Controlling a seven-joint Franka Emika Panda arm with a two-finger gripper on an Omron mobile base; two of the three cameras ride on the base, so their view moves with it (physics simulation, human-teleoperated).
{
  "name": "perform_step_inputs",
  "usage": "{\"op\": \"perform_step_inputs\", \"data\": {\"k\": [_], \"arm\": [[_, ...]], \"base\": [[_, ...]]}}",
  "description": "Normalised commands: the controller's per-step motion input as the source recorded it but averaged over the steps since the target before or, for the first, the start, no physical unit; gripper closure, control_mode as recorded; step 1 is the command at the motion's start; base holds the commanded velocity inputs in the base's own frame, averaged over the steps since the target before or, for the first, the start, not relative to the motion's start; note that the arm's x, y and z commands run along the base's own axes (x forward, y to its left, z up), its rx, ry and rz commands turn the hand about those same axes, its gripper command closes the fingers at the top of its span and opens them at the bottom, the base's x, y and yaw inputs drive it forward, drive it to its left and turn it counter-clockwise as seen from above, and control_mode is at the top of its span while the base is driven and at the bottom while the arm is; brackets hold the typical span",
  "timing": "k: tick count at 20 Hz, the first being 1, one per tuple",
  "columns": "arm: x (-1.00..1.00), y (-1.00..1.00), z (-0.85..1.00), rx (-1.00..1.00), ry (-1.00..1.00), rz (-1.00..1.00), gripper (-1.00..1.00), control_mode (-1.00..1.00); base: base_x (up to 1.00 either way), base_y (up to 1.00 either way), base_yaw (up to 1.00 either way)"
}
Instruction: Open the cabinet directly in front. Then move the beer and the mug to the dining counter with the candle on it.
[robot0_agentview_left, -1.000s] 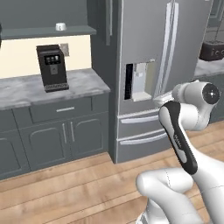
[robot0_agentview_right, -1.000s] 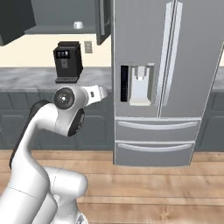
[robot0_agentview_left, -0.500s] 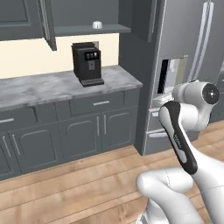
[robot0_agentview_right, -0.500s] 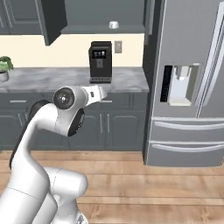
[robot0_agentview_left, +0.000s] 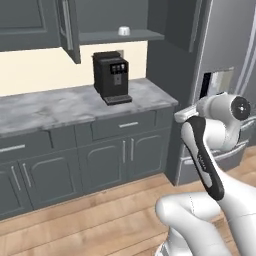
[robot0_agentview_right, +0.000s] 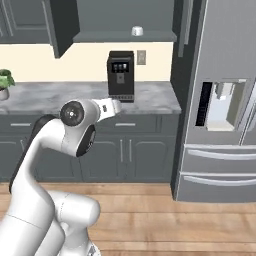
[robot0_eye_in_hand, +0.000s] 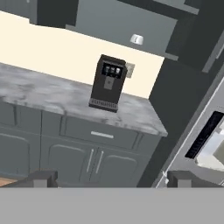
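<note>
Two fingertips of my gripper (robot0_eye_in_hand: 109, 178) stand wide apart at the bottom of the hand view, holding nothing. Between and beyond them is the black coffee machine (robot0_eye_in_hand: 108, 83) on the marble worktop (robot0_eye_in_hand: 39, 94). Up and right of the machine, a small white mug (robot0_eye_in_hand: 137, 39) rests on the grey shelf of the open cabinet (robot0_eye_in_hand: 109, 19). The left base view adds the cabinet's open door (robot0_agentview_left: 69, 30), swung out left of the machine. The right base view alone catches a potted plant (robot0_agentview_right: 5, 84) far left of the machine; the steel fridge (robot0_agentview_right: 220, 100) stands to the machine's right.
</note>
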Motion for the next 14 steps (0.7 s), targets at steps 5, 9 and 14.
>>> {"op": "perform_step_inputs", "data": {"k": [5, 9, 14], "arm": [[0.00, 0.00, 0.00, 0.00, 0.00, 0.00, -1.00, 1.00], [0.00, 0.00, 0.00, 0.00, 0.00, 0.00, -1.00, 1.00], [0.00, 0.00, 0.00, 0.00, 0.00, 0.00, -1.00, 1.00]], "base": [[1.00, 0.00, 0.07], [1.00, 0.00, 0.07], [1.00, -0.43, 0.13]]}}
